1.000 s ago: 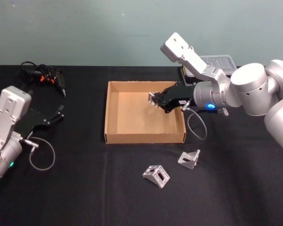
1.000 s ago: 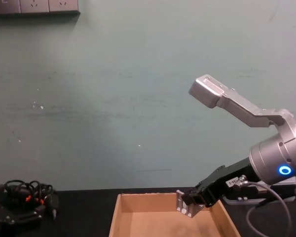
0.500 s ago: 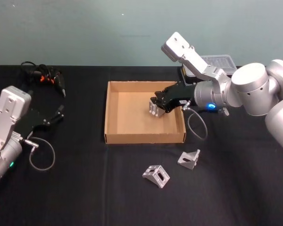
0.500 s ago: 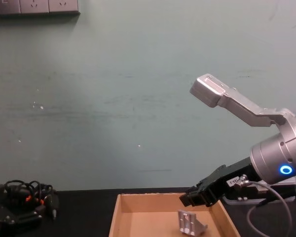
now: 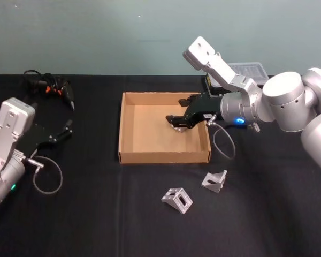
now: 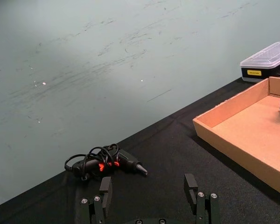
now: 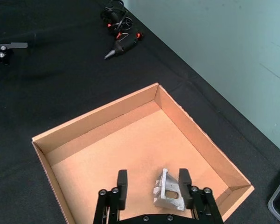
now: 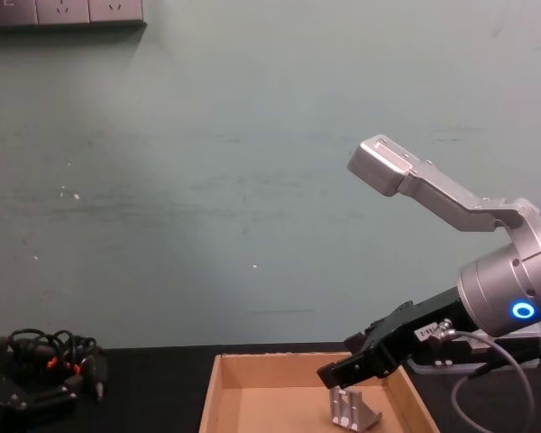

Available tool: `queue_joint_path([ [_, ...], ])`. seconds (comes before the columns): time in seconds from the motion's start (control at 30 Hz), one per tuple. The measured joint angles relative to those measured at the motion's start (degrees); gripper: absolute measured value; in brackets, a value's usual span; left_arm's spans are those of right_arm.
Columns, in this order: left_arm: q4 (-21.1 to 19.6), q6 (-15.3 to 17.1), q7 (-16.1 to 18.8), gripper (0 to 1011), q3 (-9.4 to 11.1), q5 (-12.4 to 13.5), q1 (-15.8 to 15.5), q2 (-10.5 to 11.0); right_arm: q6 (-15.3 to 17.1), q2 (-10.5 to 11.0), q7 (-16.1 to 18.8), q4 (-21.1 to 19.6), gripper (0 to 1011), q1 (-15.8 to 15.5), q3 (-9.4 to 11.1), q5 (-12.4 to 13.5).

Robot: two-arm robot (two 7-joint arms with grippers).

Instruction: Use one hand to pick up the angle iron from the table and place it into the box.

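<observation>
Your right gripper (image 7: pixel 153 173) hangs over the right half of the box (image 5: pixel 121 131), reaching in from the right side, and its jaws are spread wide with nothing in their grasp. The angle iron (image 7: pixel 169 192) sits on the cardboard floor of the box, in its right half and well short of the front wall; in the right wrist view it lies between the two fingers, close to one of them, and you cannot tell whether it touches that finger. Your left gripper (image 6: pixel 148 179) is parked low over the table (image 5: pixel 96 214), well to the left of the box, jaws open and empty. Two more angle irons (image 5: pixel 177 200) lie on the table in front of the box. An organiser case (image 5: pixel 249 69) stands behind the box's right corner, and a hot glue gun with its coiled cable lies at the far left.
</observation>
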Motion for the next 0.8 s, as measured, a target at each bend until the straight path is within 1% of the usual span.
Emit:
queue_joint_path([
  [0.03, 0.0, 0.0, 0.0, 1011, 0.0, 0.0, 0.0, 0.0, 0.0, 0.0, 0.0, 0.0, 677, 0.0, 0.0, 0.0],
  [0.1, 0.0, 0.0, 0.0, 1011, 0.0, 0.0, 0.0, 0.0, -0.1, 0.4, -0.2, -0.8, 755, -0.5, 0.5, 0.0],
  [0.13, 0.0, 0.0, 0.0, 1011, 0.0, 0.0, 0.0, 0.0, -0.1, 0.6, -0.3, -1.2, 768, -0.8, 0.7, 0.1],
  [0.2, 0.0, 0.0, 0.0, 1011, 0.0, 0.0, 0.0, 0.0, -0.2, 1.7, -0.8, -3.4, 847, -2.1, 1.8, 0.4],
  [0.27, 0.0, 0.0, 0.0, 1011, 0.0, 0.0, 0.0, 0.0, -0.2, 2.6, -1.1, -5.4, 882, -3.2, 2.7, 0.8],
  [0.3, 0.0, 0.0, 0.0, 1011, 0.0, 0.0, 0.0, 0.0, -0.1, 3.5, -1.4, -7.5, 916, -4.4, 3.5, 1.2],
  [0.37, 0.0, 0.0, 0.0, 1011, 0.0, 0.0, 0.0, 0.0, 0.2, 4.5, -1.6, -9.7, 960, -5.6, 4.3, 1.6],
  [0.4, 0.0, 0.0, 0.0, 1011, 0.0, 0.0, 0.0, 0.0, 0.6, 5.6, -1.7, -12.2, 985, -6.9, 5.1, 2.2],
  [0.43, 0.0, 0.0, 0.0, 1011, 0.0, 0.0, 0.0, 0.0, 0.8, 6.2, -1.8, -13.5, 1003, -7.6, 5.5, 2.5],
  [0.47, 0.0, 0.0, 0.0, 1011, 0.0, 0.0, 0.0, 0.0, 1.4, 7.5, -1.9, -16.1, 1002, -9.1, 6.3, 3.3],
  [0.5, 0.0, 0.0, 0.0, 1011, 0.0, 0.0, 0.0, 0.0, 1.4, 7.5, -1.9, -16.1, 1002, -9.1, 6.3, 3.3],
  [0.53, 0.0, 0.0, 0.0, 1011, 0.0, 0.0, 0.0, 0.0, 1.9, 8.7, -1.9, -18.7, 1002, -10.6, 7.2, 4.1],
  [0.6, 0.0, 0.0, 0.0, 1011, 0.0, 0.0, 0.0, 0.0, 2.6, 10.0, -2.0, -21.4, 1002, -12.2, 8.0, 5.1],
  [0.63, 0.0, 0.0, 0.0, 1011, 0.0, 0.0, 0.0, 0.0, 3.2, 11.5, -2.3, -24.3, 1002, -14.2, 9.0, 6.2],
  [0.7, 0.0, 0.0, 0.0, 1011, 0.0, 0.0, 0.0, 0.0, 3.8, 12.9, -2.5, -26.9, 1002, -16.2, 10.0, 7.2],
  [0.73, 0.0, 0.0, 0.0, 1011, 0.0, 0.0, 0.0, 0.0, 4.3, 14.3, -2.9, -29.4, 1002, -18.3, 11.0, 8.4],
  [0.8, 0.0, 0.0, 0.0, 1011, 0.0, 0.0, 0.0, 0.0, 4.8, 15.8, -3.5, -32.1, 1002, -20.7, 12.2, 9.7],
])
